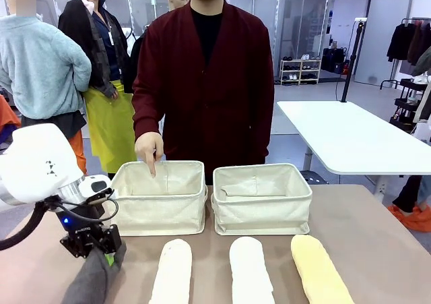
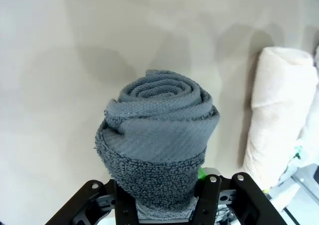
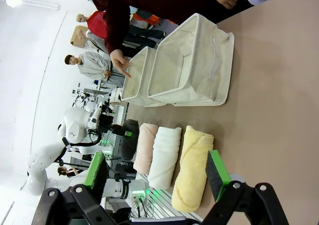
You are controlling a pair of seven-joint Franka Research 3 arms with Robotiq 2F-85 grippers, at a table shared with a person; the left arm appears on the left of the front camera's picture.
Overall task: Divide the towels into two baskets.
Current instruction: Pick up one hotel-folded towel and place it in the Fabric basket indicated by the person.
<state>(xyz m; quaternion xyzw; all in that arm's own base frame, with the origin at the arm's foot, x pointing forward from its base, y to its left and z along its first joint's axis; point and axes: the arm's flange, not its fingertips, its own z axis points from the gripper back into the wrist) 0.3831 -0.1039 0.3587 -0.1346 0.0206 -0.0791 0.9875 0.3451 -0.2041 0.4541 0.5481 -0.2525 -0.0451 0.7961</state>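
Note:
My left gripper is shut on the dark grey towel at the table's near left. In the left wrist view the rolled grey towel stands up between the fingers, end-on. Along the front edge lie the cream towel, the white towel and the pale yellow towel. Behind them stand the left basket and the right basket, both cream canvas. My right gripper hangs open above the table, looking over the yellow towel and the baskets.
A person in a dark red cardigan stands at the far side, with one hand pointing down into the left basket. A white table stands behind on the right. Bare tabletop lies to the right of the yellow towel.

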